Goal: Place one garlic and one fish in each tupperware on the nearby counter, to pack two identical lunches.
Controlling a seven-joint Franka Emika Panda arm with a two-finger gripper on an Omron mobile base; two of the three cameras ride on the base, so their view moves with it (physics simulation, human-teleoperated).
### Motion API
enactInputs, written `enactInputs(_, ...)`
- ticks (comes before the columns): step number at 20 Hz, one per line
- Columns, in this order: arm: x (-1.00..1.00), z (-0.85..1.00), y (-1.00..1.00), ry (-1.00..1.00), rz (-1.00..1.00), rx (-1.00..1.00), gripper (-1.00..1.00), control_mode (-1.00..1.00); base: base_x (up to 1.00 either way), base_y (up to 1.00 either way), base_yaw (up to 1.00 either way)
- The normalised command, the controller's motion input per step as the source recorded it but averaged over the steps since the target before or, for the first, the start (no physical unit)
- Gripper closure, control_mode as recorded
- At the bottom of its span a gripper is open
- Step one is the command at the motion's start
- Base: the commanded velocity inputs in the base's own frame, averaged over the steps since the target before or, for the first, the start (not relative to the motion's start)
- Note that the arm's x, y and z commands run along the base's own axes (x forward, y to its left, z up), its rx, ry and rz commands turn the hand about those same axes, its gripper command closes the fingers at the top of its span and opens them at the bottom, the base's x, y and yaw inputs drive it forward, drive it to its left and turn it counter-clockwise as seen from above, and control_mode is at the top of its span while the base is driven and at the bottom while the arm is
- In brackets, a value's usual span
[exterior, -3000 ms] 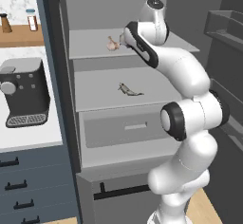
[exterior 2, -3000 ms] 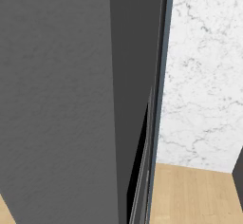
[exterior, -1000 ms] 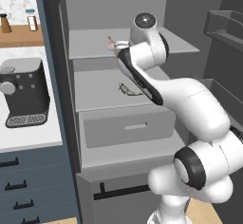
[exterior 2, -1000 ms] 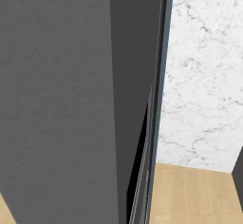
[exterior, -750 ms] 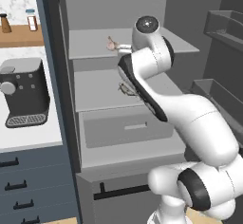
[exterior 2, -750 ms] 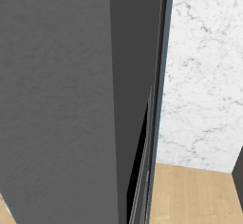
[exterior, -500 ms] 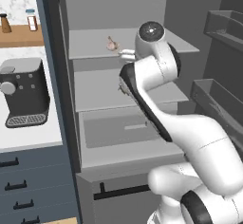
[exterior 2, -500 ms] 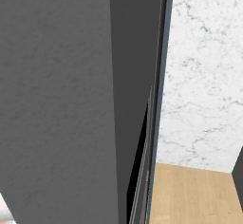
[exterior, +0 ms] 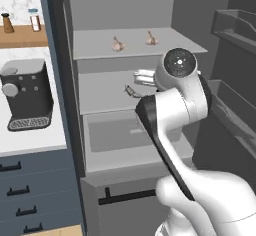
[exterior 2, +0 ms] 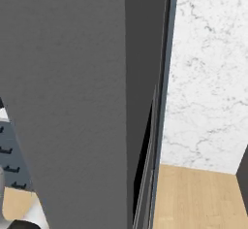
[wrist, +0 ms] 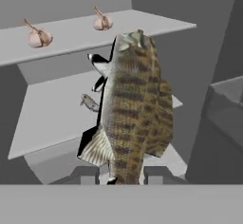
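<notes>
Leftmost in your left base view, the counter [exterior: 30, 137] carried a dark coffee machine [exterior: 25, 94], with blue-grey drawers [exterior: 35, 190] under it and a wooden wall shelf [exterior: 22, 35] above holding two small bottles [exterior: 34, 20]. Next to that stood the open fridge [exterior: 55, 80], and on its top shelf [exterior: 95, 45] you had two garlic bulbs: a left garlic [exterior: 118, 44] and a right garlic [exterior: 151, 39], apart from each other. On the middle shelf [exterior: 100, 90] a second small fish [exterior: 132, 91] lay flat, just left of the arm's wrist. Your arm [exterior: 175, 110] rose from the lower right and covered the right part of the fridge interior, with a closed fridge drawer [exterior: 110, 135] below the middle shelf.

From the hand view, your pincer [wrist: 126, 176] was clenched on the fish [wrist: 135, 109], a brown striped one held upright by its tail end, head pointing up toward the top shelf. It hung in the air in front of the shelves, touching neither. Behind it you could see the same two garlic bulbs on the top shelf and the small fish on the middle shelf, just left of the held one.

Your right base view gave you a dark fridge door [exterior 2: 72, 102] close up, marbled wall [exterior 2: 208, 77] and wooden floor [exterior 2: 193, 199] to its right
</notes>
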Motion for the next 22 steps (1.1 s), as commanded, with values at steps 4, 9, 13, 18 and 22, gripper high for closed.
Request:
enactInputs(4,0.00,0.00,0.00,0.00,0.00,0.00,1.00,1.00,-0.78,0.67,0.03)
enactInputs(9,0.00,0.00,0.00,0.00,0.00,0.00,1.00,1.00,-0.09,1.00,0.07)
enactInputs(13,0.00,0.00,0.00,0.00,0.00,0.00,1.00,1.00,0.07,1.00,0.07)
enactInputs(18,0.00,0.00,0.00,0.00,0.00,0.00,1.00,1.00,0.37,1.00,0.03)
enactInputs(22,0.00,0.00,0.00,0.00,0.00,0.00,1.00,1.00,0.73,1.00,0.00)
